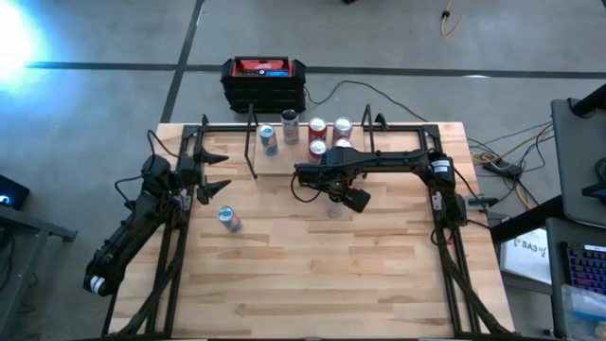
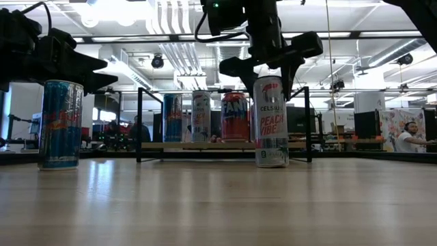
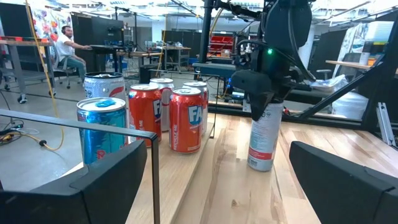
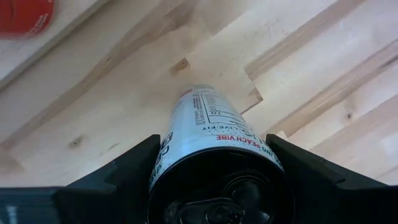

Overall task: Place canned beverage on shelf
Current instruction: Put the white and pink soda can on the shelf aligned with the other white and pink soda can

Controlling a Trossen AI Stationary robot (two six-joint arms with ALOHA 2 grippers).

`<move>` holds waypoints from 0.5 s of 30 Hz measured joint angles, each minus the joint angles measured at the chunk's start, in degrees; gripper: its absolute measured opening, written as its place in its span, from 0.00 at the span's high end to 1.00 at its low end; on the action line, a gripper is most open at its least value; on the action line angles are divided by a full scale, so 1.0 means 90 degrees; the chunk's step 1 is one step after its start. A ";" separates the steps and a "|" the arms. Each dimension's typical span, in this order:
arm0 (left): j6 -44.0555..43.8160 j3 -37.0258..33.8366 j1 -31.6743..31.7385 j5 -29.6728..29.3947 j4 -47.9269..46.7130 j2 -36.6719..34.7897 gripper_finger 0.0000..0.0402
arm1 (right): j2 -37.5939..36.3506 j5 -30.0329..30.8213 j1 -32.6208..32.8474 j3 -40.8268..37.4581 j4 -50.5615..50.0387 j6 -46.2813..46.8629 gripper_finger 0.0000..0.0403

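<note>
**Reader:** Panel a, the tool at work. Which one is it, and what is it doing?

**Operator:** That is my right gripper (image 2: 270, 74), seen from above, level, and down its own wrist. It stands directly over the white can (image 2: 271, 123). My two fingers (image 4: 134, 165) press against opposite sides of the can's upper part, with no gap showing, so I am gripping it. The can is upright beneath the gripper and its base is on the tabletop (image 1: 312, 275).

**Reader:** Where is the shelf relative to that gripper?

**Operator:** The shelf (image 2: 205, 145) stands just beyond my right gripper, on the far side of the can I hold, and apart from it. Its black rod uprights (image 2: 139, 123) rise at each end. The plank carries the red cans (image 3: 186, 118), a blue shelf can (image 2: 173, 117) and a pale can (image 2: 201, 116). The white can is not on the plank.

**Reader:** Panel b, the other tool?

**Operator:** My left gripper (image 1: 210, 173) hangs off the shelf's end, well away from the right one. Its fingers are spread wide and hold nothing. A second blue can (image 1: 227, 219) stands on the tabletop near it, on the side away from the shelf, untouched
</note>
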 joint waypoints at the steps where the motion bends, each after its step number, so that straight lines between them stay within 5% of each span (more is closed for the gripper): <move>1: 0.0000 0.0000 -0.0002 0.0000 0.0000 0.0000 0.05 | 0.0000 0.0004 0.0000 0.0000 0.0002 0.0026 0.36; 9: 0.0000 0.0001 -0.0001 0.0000 -0.0001 0.0000 0.05 | 0.0000 0.0054 0.0043 0.0000 0.0062 0.0021 0.35; 15: 0.0000 0.0000 -0.0001 0.0002 -0.0002 0.0000 0.05 | 0.0002 0.0066 0.0056 -0.0002 0.0196 -0.0450 0.21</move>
